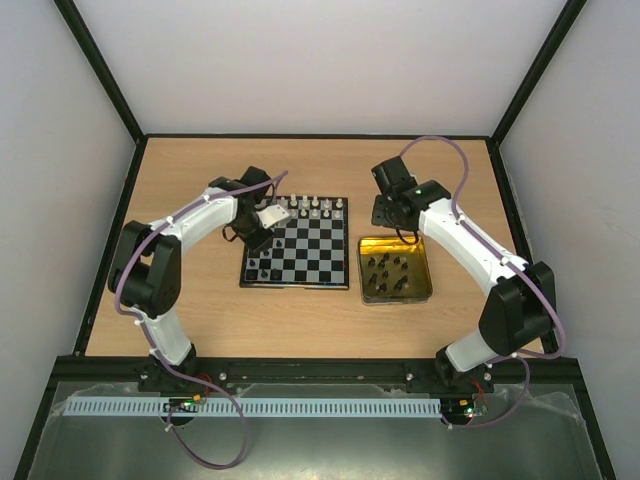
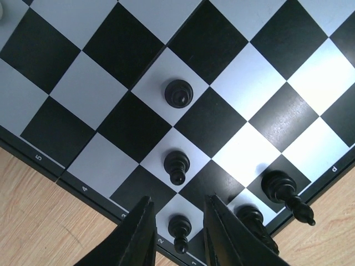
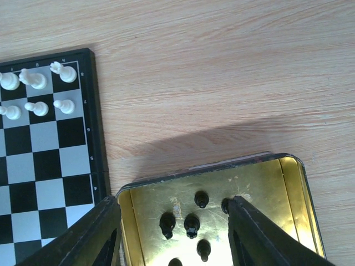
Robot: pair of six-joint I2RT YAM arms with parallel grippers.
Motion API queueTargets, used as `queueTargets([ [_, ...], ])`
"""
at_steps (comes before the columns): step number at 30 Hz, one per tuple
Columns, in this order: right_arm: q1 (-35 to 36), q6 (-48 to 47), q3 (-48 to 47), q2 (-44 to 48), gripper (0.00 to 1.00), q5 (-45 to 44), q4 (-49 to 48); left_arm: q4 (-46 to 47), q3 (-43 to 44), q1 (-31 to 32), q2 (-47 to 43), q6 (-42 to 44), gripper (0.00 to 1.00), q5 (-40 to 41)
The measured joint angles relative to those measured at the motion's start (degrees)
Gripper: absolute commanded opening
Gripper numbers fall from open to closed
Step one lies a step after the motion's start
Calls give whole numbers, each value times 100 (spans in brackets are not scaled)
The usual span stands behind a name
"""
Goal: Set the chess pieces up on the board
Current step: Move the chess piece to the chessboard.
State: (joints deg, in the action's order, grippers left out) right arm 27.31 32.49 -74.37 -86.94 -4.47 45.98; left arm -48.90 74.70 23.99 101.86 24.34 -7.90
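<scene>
The board (image 1: 318, 252) lies mid-table, with white chess pieces (image 1: 315, 208) along its far rows. My left gripper (image 1: 261, 240) hangs over the board's left side, about midway along. In the left wrist view its jaws (image 2: 179, 200) stand open, with a black pawn (image 2: 180, 233) upright between them and a gap on each side. Two more black pawns (image 2: 176, 165) (image 2: 178, 92) stand in line beyond it. A taller black piece (image 2: 285, 194) stands to the right. My right gripper (image 3: 173, 202) is open and empty above the table, just beyond loose black pieces (image 3: 192, 224).
The loose black pieces lie in a yellow-lined metal tin (image 1: 429, 272) just right of the board. Its rim (image 3: 194, 171) is a short gap from the board's edge (image 3: 94, 111). Bare wooden table surrounds both. Grey walls enclose the table.
</scene>
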Motion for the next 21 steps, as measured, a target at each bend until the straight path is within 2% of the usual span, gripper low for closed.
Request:
queueTargets([
  [21,-103,-35,116,70,50,-39,9,188,0,59,271,-37,26,136],
])
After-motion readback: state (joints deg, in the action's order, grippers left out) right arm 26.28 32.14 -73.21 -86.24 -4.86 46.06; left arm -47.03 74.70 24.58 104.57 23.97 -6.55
